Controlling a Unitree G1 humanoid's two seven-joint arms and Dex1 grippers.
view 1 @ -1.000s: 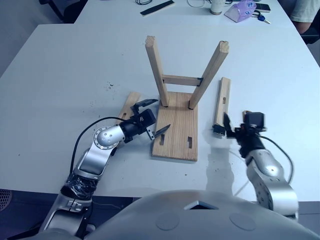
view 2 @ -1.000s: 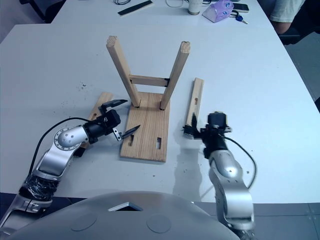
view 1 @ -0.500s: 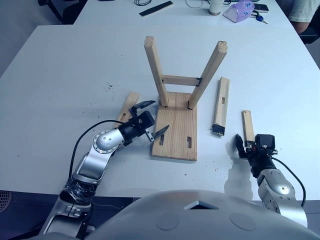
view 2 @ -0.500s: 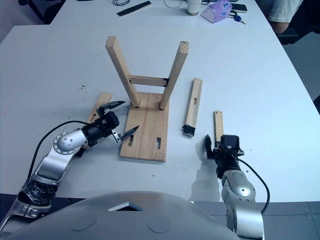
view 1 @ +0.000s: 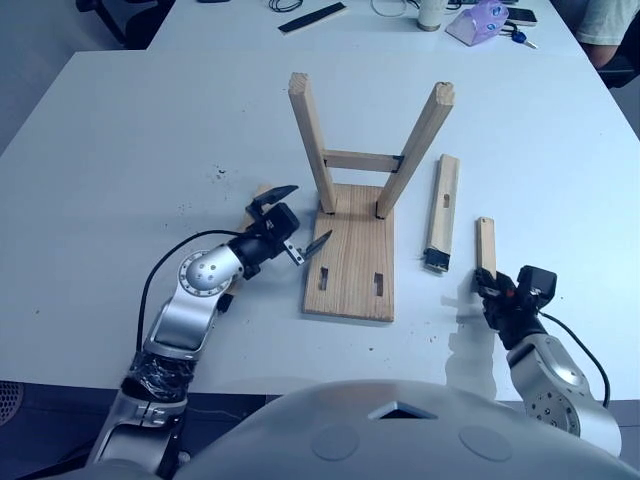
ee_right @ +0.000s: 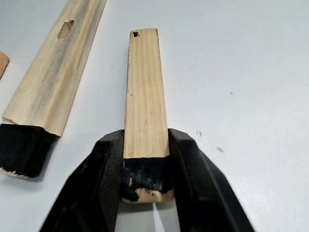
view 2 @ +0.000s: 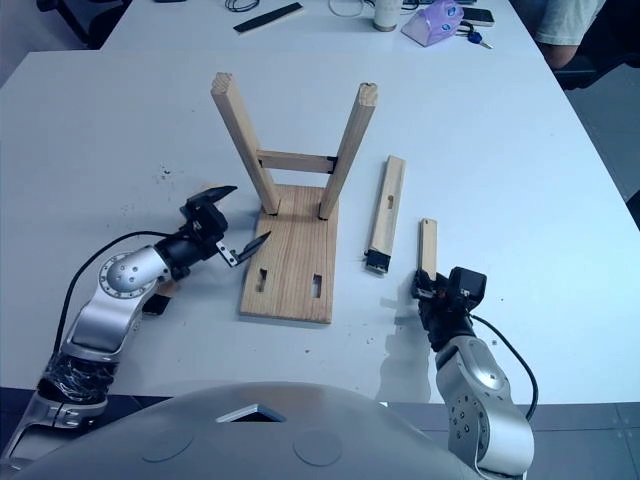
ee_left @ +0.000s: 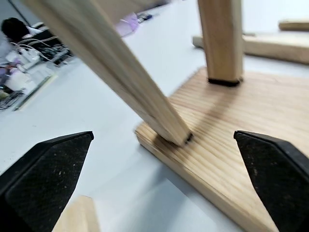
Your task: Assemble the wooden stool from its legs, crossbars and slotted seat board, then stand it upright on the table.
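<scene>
Between the right claw's (view 1: 498, 297) fingers (ee_right: 110, 164) sat the loose crossbar's (ee_right: 145, 87) dark end, gripped. Just ahead of the left claw (view 1: 308, 213), spread wide, the seat board (view 1: 352, 268) carried two braced legs (view 1: 313, 140). One loose leg (view 1: 441, 210) lay beyond the right claw, unfitted.

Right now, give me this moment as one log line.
stool: part-built | left gripper: jaws open at seat board edge | right gripper: jaws shut on crossbar | legs: two slotted in board
</scene>
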